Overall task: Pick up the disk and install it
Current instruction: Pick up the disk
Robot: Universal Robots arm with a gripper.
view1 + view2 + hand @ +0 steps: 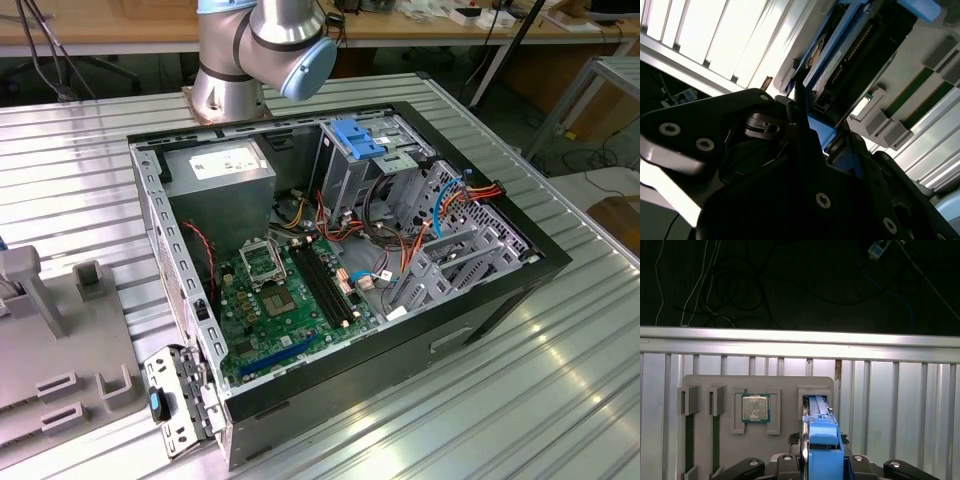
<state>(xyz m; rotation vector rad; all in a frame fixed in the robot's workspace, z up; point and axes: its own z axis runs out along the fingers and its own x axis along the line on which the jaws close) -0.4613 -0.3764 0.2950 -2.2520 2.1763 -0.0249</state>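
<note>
- Arm: silver-grey metal segments, pale blue round cap on the joint, in the exterior view.
- Gripper: matte black plates, silver socket-head screws, in the second wrist view.

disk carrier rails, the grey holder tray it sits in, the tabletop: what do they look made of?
The flat rectangular disk with blue rails: rails look like moulded plastic, with even bright blue colour and a soft sheen. The grey holder tray: matte with no glare, probably plastic, possibly printed. The ribbed silver tabletop: likely aluminium profile, with bright reflections running along the ribs.
</note>
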